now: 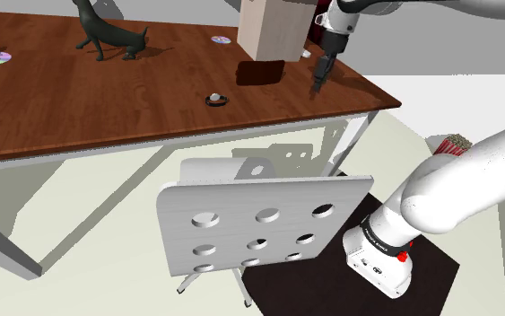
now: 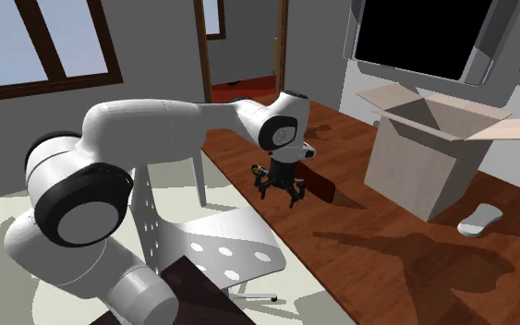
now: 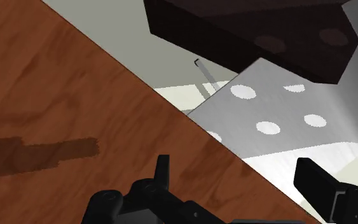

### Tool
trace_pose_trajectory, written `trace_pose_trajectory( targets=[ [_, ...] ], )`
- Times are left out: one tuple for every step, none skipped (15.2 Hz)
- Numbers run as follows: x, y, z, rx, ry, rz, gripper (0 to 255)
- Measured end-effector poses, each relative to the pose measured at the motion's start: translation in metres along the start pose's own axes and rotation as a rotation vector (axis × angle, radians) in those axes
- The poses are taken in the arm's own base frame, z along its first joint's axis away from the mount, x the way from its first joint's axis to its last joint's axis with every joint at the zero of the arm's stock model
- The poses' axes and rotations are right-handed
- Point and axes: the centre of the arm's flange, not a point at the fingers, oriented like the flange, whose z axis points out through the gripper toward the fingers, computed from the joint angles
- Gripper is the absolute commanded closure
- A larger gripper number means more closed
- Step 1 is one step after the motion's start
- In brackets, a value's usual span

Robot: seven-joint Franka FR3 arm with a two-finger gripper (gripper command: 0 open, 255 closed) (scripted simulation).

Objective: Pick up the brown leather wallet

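one gap matters here: the wallet [image 1: 261, 73] lies toward the shoulder view's left of the gripper [image 1: 318, 83], near it but clearly apart. it rests on the tabletop [image 1: 107, 99], just in front of the cardboard box [image 1: 273, 27]. it is a dark brown rectangle, and its long axis runs about along the face of the box, so across the shoulder view.

the gripper hangs pointing down over the tabletop, close to the edge where the white chair [image 1: 259, 220] stands. in the wrist view the two fingers [image 3: 163, 167] stand well apart with nothing between them, so the gripper [image 3: 234, 168] is open and empty.

i judge that the coming move must carry the hand sideways toward the box, then set the fingers across the wallet's short side (the narrower span is easier to clasp).

some things are hard to make out. in the second exterior view a dark patch lies beside the gripper [image 2: 281, 185], and i cannot tell whether it is the wallet or only shadow. the wallet's thickness i cannot judge either.
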Motion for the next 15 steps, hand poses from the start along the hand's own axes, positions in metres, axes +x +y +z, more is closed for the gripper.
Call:
trace_pose_trajectory(
  targets=[
    [0.011,0.009,0.002,-0.009,-0.001,-0.041,0],
    [0.022,0.013,0.003,-0.017,-0.001,-0.084,0],
    [0.033,0.022,0.001,-0.026,-0.002,-0.124,0],
    [0.044,0.026,0.001,-0.035,-0.002,-0.167,0],
    [0.056,0.031,0.001,-0.044,-0.002,-0.208,0],
    [0.066,0.034,0.0,-0.052,-0.003,-0.251,0],
    [0.078,0.039,-0.001,-0.061,-0.003,-0.292,0],
    [0.091,0.042,0.001,-0.069,-0.003,-0.334,0],
    [0.104,0.046,-0.001,-0.078,-0.005,-0.375,0],
    [0.115,0.048,0.0,-0.087,-0.005,-0.418,0],
    [0.127,0.05,-0.002,-0.095,-0.006,-0.459,0],
    [0.14,0.051,-0.004,-0.104,-0.006,-0.501,0],
    [0.153,0.051,-0.005,-0.113,-0.006,-0.543,0],
    [0.165,0.051,-0.005,-0.121,-0.007,-0.585,0],
    [0.178,0.051,-0.007,-0.13,-0.007,-0.627,0]
  ],
)
